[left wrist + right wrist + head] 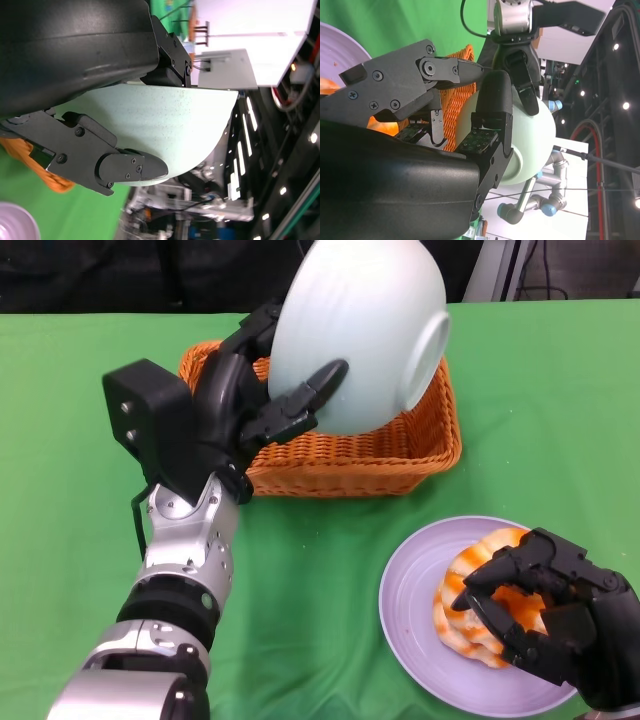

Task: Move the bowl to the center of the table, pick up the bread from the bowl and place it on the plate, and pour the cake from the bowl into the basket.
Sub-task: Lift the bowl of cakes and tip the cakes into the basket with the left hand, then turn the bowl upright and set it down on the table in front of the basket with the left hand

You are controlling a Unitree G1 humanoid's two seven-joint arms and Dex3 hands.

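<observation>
My left hand grips the pale green bowl by its rim and holds it tipped on its side over the orange wicker basket. The bowl's mouth faces left, so its inside is hidden in the head view. The left wrist view shows the same bowl pinched between my fingers. The orange-and-white bread lies on the lilac plate at the lower right. My right hand hovers over the bread with its fingers empty. In the right wrist view the bowl hangs beyond my right hand.
Green cloth covers the table. The basket stands at the middle back, the plate close to the front right edge. Open cloth lies to the left and the far right. Dark equipment stands behind the table.
</observation>
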